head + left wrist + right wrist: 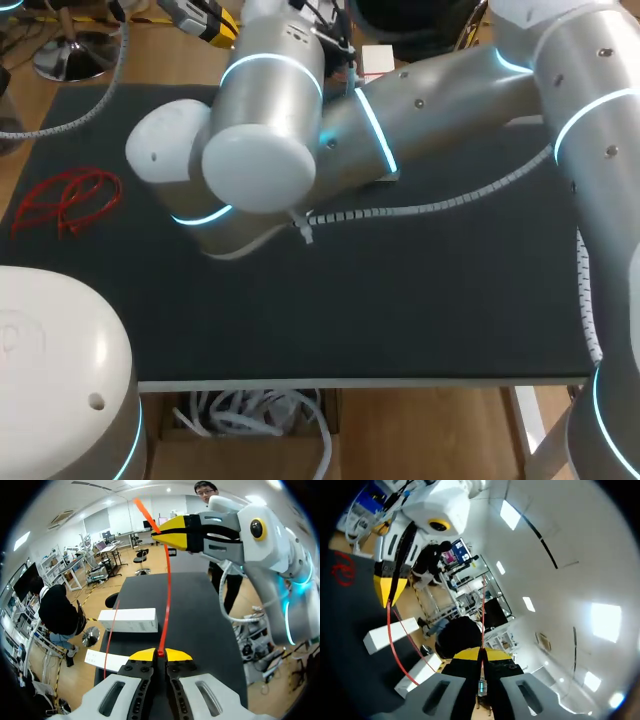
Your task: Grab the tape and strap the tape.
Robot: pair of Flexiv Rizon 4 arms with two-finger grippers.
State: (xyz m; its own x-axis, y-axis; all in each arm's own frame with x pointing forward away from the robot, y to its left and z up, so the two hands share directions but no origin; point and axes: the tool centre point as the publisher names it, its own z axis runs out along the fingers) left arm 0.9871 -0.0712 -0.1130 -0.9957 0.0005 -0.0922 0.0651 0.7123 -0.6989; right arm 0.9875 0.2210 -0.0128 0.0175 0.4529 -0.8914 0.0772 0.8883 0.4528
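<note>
The red tape [167, 580] stretches as a thin strip in the air above the dark mat [200, 610]. One end is pinched in the closed fingers of the left gripper [161, 653]. The other end is clamped in the right gripper [481, 652], which points back at it. The right arm [420, 110] lies bent across the mat. Spare red strips [68, 198] lie near the mat's left edge.

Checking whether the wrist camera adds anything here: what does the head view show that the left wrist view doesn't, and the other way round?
Only the head view shows a heap of red tape lying on the left part of the mat, apart from both arms. Only the left wrist view shows a red tape strip running from the left gripper up to the right gripper, each shut on it. Both views show the dark mat and the right arm.
</note>
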